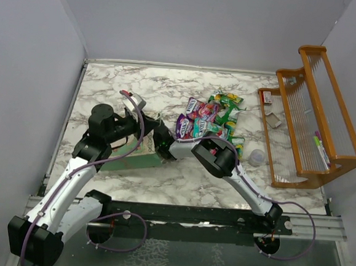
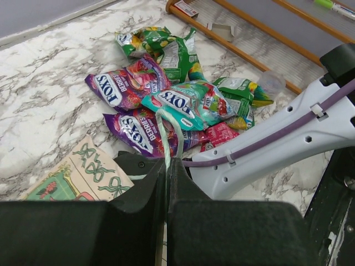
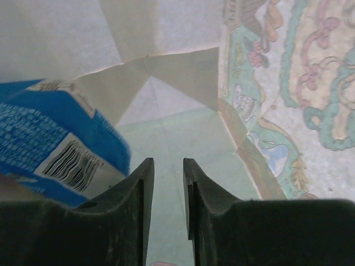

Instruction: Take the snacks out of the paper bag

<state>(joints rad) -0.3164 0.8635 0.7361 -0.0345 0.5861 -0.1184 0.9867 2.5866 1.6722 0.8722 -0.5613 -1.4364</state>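
The pale-green paper bag (image 1: pixel 140 156) lies on its side on the marble table, mouth toward the right. My left gripper (image 2: pixel 168 162) is shut on the bag's green string handle (image 2: pixel 164 130). My right gripper (image 3: pixel 168 169) is inside the bag, jaws a little apart and empty, over the bag's pale-green inside (image 3: pixel 183 133). A blue snack packet (image 3: pixel 52 144) lies in the bag just left of its fingers. Several purple, green and teal snack packets (image 1: pixel 209 117) lie in a pile on the table outside the bag; they also show in the left wrist view (image 2: pixel 172 94).
An orange wooden rack (image 1: pixel 308 118) stands at the right edge with pens in it. A small translucent cup (image 1: pixel 257 156) sits by the rack's near corner. The right arm (image 1: pixel 225 161) lies across the table in front of the snack pile.
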